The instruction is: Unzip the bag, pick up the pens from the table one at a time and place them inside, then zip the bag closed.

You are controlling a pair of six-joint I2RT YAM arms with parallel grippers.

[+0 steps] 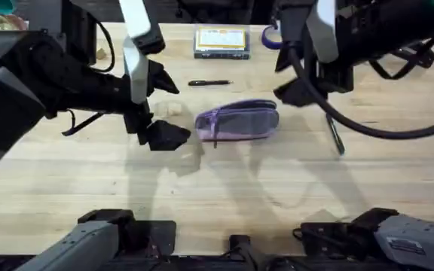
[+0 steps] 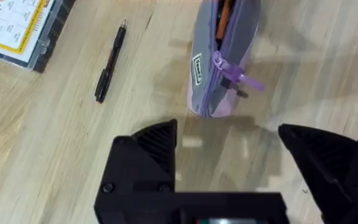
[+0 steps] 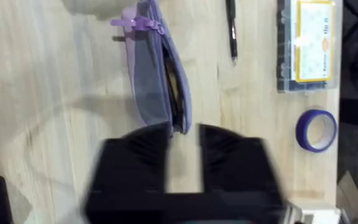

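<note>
1. Closest to the overhead camera, the two arm bases sit at the near edge of the table (image 1: 89,181), a pale wooden butcher-block top.
2. On the left, the left gripper (image 1: 159,108) hovers just beside the bag's near end, its black fingers spread wide and holding nothing, apparently lined up to take that end.
3. Mid-table lies the bag (image 1: 237,119), a lilac and grey pouch lying lengthwise across the table. Its zipper pull (image 2: 232,73) sits at the end nearest the left gripper, and the slit looks open, so I judge the unzipping done.
4. Behind the bag, one pen (image 1: 209,83) lies flat, apart from it. Farther back sit a blue-and-yellow box (image 1: 221,41) and a roll of purple tape (image 3: 316,130).
5. On the right, the right gripper (image 3: 183,138) hangs above the bag's other end, fingers nearly together and empty.
6. Rightmost, a second pen (image 1: 335,135) lies well apart from the bag, waiting to be picked up.
</note>
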